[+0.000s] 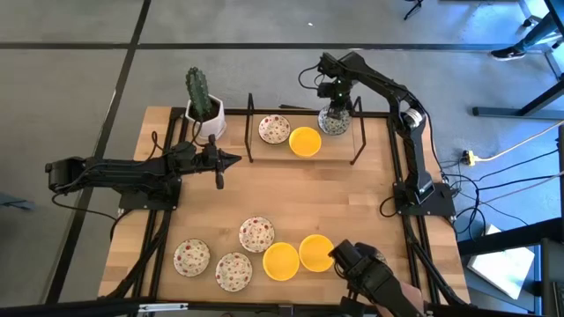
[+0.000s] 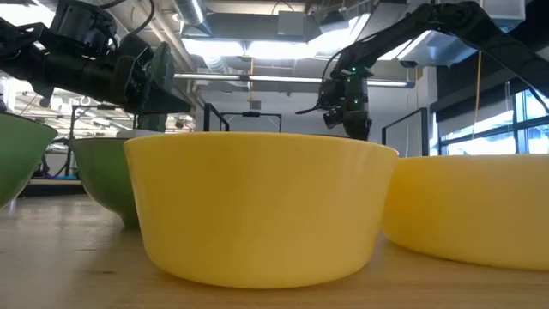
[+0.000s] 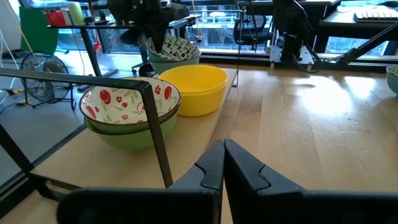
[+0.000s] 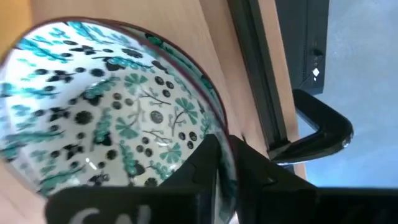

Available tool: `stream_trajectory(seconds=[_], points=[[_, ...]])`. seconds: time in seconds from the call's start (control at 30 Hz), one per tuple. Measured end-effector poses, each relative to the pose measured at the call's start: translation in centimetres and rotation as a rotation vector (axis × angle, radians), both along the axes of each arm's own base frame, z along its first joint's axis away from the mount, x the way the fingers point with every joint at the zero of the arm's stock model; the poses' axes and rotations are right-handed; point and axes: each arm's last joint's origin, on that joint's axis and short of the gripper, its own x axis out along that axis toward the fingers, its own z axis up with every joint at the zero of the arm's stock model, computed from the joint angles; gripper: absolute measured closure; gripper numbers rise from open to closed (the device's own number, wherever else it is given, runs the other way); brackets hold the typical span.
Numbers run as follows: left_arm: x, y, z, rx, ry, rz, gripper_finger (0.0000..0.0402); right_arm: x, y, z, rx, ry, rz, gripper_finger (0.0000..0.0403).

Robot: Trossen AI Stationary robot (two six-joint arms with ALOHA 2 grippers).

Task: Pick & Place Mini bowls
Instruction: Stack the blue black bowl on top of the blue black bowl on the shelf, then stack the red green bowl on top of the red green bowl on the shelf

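A white mini bowl with a green-blue pattern (image 1: pixel 335 122) is at the table's far edge, and my right gripper (image 1: pixel 335 106) is shut on it from above. To its left stand a yellow mini bowl (image 1: pixel 305 141) and a red-speckled one (image 1: pixel 274 129). Near the front edge lie three red-speckled bowls (image 1: pixel 233 271) and two yellow ones (image 1: pixel 281 261). My left gripper (image 1: pixel 233 160) hangs shut above the table's left middle, holding nothing. My right gripper pinches the patterned bowl's rim (image 4: pixel 211 118), one finger (image 4: pixel 202 163) inside the bowl and the other (image 4: pixel 258 169) outside. The fingers come from above, pointing down. I cannot tell whether the bowl's base rests on the table.
A black wire frame (image 1: pixel 357 132) stands around the far bowls. A cactus in a white square pot (image 1: pixel 204 110) is at the far left. A dark object (image 1: pixel 366 269) reaches in at the front right, beside the yellow bowls. Bare wood lies in the middle.
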Motion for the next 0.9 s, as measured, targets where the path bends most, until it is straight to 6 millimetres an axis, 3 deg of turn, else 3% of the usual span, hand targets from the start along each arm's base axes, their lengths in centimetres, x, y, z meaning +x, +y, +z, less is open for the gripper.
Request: stream_trajectory(seconds=[0.37,0.6,0.77,0.9], points=[[0.0,0.0,0.0,0.0,0.0,0.0,0.0394,0.1,-0.2,-0.4,-0.009,0.004,-0.007,0.0278],[0.0,0.0,0.0,0.0,0.0,0.0,0.0397,0.0,-0.1,-0.1,-0.002,0.009,-0.025,0.0241],[0.0,0.0,0.0,0.0,0.0,0.0,0.0396,0.3,0.0,1.7,-0.044,0.003,-0.031,0.0228],[0.0,0.0,0.0,-0.001,-0.001,0.0,0.0394,0.8,0.1,4.5,-0.103,-0.068,-0.04,0.0226]])
